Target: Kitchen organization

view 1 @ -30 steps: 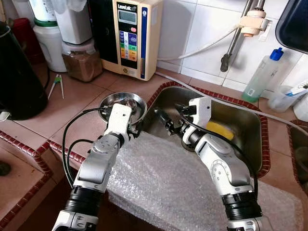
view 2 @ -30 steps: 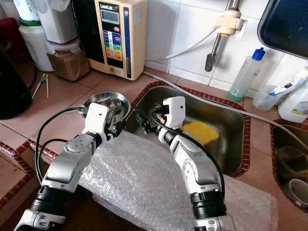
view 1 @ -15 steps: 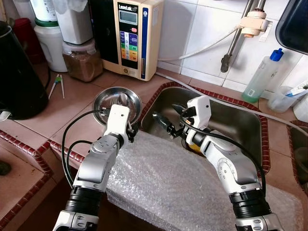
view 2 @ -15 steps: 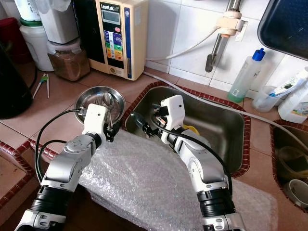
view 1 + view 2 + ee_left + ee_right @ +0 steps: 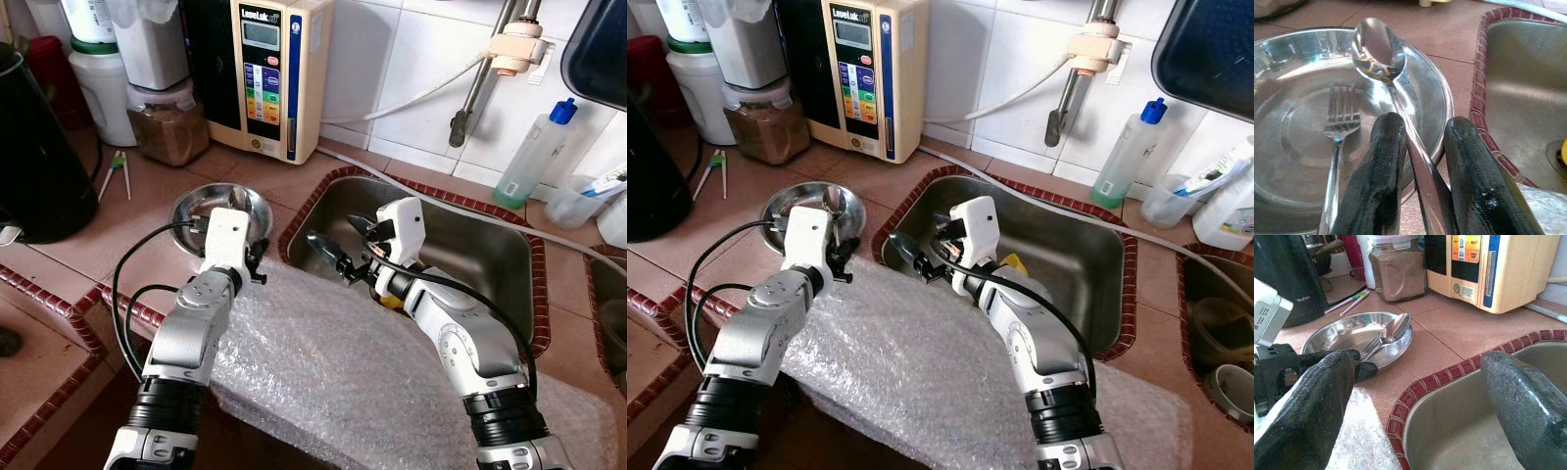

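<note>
Steel bowl shifted left | left fingers grip shiny spoon

Fork in bowl, left of sink.

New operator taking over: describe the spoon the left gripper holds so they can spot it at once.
Find the steel sink; the round steel bowl sits on the tiled counter just to its left. The spoon leans over the bowl's rim, clamped in the left gripper, unlike the fork lying flat inside.
</note>
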{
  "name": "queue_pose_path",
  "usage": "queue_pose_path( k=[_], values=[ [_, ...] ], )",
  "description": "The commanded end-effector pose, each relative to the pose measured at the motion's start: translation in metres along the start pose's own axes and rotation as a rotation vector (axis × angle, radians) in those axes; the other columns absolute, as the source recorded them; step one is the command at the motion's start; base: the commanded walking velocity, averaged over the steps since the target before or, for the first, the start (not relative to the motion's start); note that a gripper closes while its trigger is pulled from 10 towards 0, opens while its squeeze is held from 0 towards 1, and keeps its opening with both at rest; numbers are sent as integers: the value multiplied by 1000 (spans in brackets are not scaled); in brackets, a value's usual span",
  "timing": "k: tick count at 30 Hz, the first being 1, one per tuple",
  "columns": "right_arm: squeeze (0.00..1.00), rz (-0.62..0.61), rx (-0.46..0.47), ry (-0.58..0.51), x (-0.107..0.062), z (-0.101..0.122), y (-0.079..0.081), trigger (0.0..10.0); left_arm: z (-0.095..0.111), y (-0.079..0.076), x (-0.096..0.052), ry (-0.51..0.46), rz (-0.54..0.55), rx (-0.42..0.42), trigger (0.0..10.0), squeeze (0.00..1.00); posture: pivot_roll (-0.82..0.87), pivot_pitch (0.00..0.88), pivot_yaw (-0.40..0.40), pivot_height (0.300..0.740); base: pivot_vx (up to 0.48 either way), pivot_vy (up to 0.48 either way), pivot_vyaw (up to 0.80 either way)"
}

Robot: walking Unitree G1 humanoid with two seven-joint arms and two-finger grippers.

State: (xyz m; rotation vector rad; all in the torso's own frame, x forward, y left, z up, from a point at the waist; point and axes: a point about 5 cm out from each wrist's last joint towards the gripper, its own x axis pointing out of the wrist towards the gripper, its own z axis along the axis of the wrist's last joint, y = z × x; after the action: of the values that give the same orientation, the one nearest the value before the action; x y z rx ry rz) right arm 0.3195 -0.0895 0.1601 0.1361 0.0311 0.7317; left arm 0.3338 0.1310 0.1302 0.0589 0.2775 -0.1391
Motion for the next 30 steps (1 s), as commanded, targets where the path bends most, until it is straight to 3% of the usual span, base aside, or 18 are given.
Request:
queue_pose_path(
  k=[1, 4, 12, 18, 21, 22, 23, 24, 30],
  values=[
    [0, 4, -16, -10, -2, 4, -1, 10000, 2, 0, 1, -8, 10, -9, 0, 0, -10, 0, -83, 740, 0, 0, 0],
    [0, 46, -6, -4, -2, 5, 1, 10000, 11, -1, 1, -69, 25, -38, 0, 0, -11, 0, -87, 740, 0, 0, 0],
    [0, 188, 11, 26, -7, 4, 12, 10000, 15, -4, 0, -103, 32, -41, 0, 0, -16, 0, -91, 740, 0, 0, 0],
    [0, 210, 3, 43, -8, 3, 12, 10000, 15, -7, 0, -110, 31, -48, 0, 0, -17, 0, -94, 740, 0, 0, 0],
    [0, 207, -2, 48, -8, 3, 12, 10000, 23, -7, -2, -159, 47, -10, 196, 0, -16, 0, -95, 740, 0, 0, 0],
    [0, 207, -4, 50, -9, 3, 12, 10000, 26, -5, -3, -181, 62, 11, 10000, 0, -15, 0, -95, 740, 0, 0, 0],
    [0, 206, -6, 53, -9, 2, 12, 10000, 31, -3, -5, -208, 72, 32, 10000, 0, -13, 0, -95, 740, 0, 0, 0],
    [0, 207, -5, 55, -9, 1, 12, 10000, 33, -2, -6, -220, 80, 40, 10000, 1000, -11, 0, -95, 740, 0, 0, 0],
    [0, 213, -4, 59, -8, -2, 15, 10000, 34, 7, -10, -217, 119, 23, 10000, 1000, -6, 0, -91, 740, 0, 0, 0]
  ],
)
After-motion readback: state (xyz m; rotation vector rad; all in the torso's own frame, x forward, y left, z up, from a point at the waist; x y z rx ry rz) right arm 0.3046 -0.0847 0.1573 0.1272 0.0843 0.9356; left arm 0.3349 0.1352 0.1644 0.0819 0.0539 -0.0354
